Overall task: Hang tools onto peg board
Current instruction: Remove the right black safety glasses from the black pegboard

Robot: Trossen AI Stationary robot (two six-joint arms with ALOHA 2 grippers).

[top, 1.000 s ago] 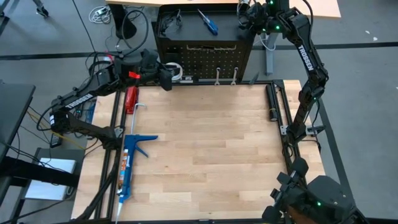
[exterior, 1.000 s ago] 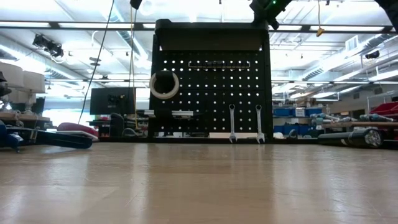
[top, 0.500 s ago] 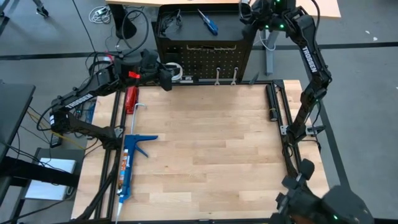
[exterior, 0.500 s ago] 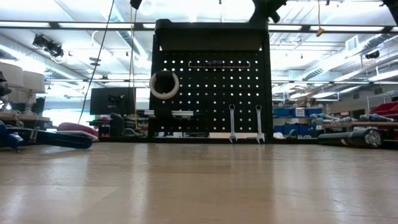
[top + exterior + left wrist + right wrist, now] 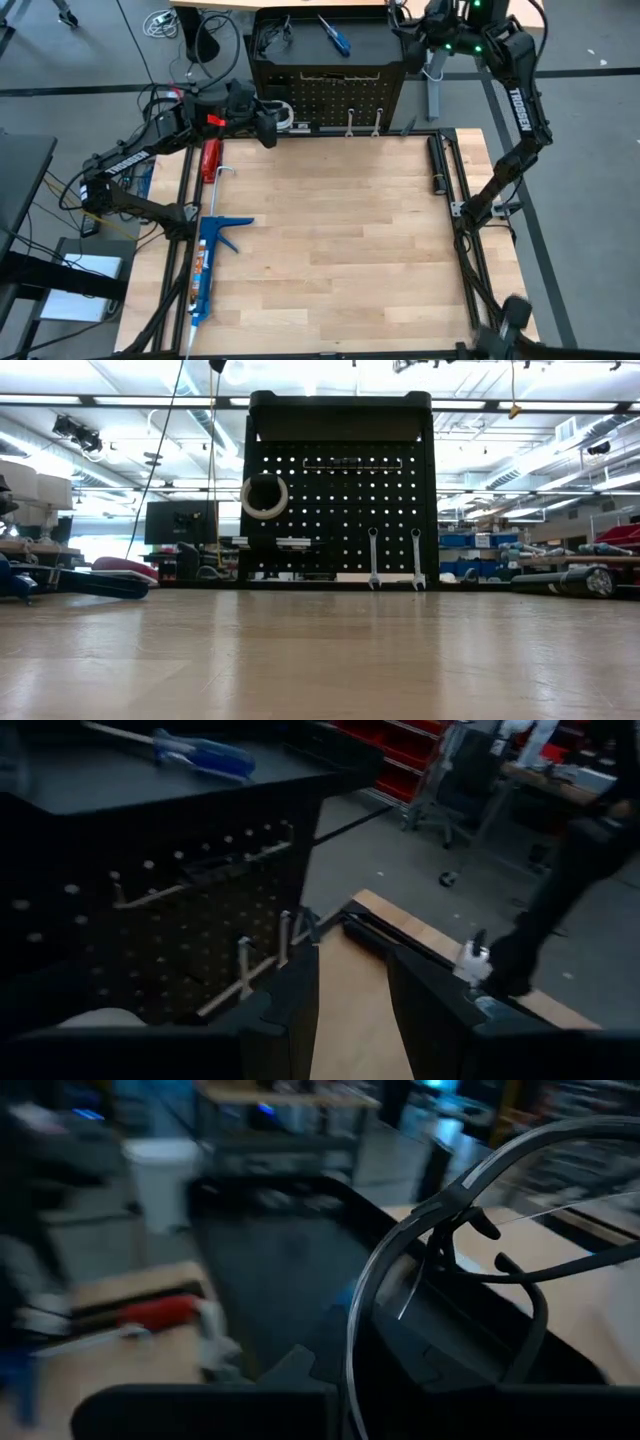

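Holding safety glasses (image 5: 450, 1250) tightly, the right pincer (image 5: 415, 25) hovers at one o'clock behind the peg board (image 5: 335, 95). The left pincer (image 5: 268, 125), partly open and empty, waits at eleven o'clock by it.

Two silver wrenches (image 5: 394, 559) and a white tape roll (image 5: 264, 497) hang on the upright black peg board (image 5: 340, 510) (screwdriver (image 5: 334, 36) lying on top).
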